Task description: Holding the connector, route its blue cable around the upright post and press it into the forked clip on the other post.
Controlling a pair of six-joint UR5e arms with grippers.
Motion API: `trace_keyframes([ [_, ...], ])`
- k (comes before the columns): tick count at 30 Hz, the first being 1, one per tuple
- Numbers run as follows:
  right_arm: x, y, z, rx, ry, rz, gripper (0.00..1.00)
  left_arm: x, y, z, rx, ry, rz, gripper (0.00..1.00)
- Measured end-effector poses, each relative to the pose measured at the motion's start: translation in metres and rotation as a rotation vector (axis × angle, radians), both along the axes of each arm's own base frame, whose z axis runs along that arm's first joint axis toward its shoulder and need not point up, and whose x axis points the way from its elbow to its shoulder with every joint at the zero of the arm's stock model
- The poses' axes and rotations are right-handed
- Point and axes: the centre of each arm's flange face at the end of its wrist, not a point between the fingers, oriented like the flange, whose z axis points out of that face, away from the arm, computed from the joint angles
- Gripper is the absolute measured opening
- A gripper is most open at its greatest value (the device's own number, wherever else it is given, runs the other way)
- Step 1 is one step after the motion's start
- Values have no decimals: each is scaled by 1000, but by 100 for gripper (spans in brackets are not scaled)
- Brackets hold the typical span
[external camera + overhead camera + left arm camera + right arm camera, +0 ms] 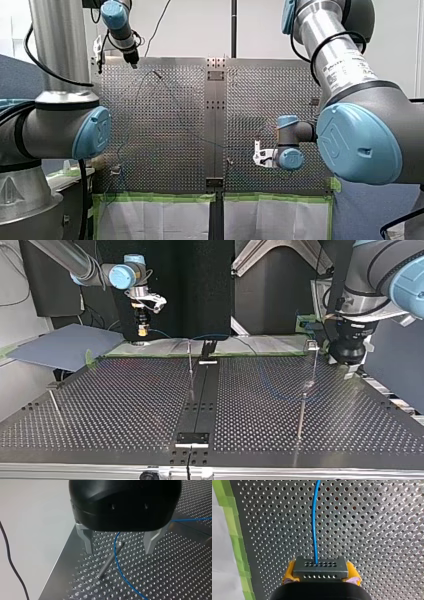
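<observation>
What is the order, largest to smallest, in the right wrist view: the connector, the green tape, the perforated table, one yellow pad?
1. perforated table
2. green tape and connector: about alike, and the connector is nearer the camera, so unranked
3. yellow pad

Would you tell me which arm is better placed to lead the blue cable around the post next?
Probably right: my right gripper is shut on the connector, with the blue cable running from it. My left gripper is open and empty, the post ahead of it.
</observation>
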Motion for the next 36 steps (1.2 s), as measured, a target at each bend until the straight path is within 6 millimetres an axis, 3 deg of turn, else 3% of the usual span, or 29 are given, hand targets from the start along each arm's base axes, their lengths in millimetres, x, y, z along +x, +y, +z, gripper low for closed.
trace_keyframes([
  [23,0,0,0,1,0,0,0,6,2,-1,-1,-25,6,98],
  [36,2,2,0,5,2,4,0,28,3,-41,-41,-20,-6,98],
])
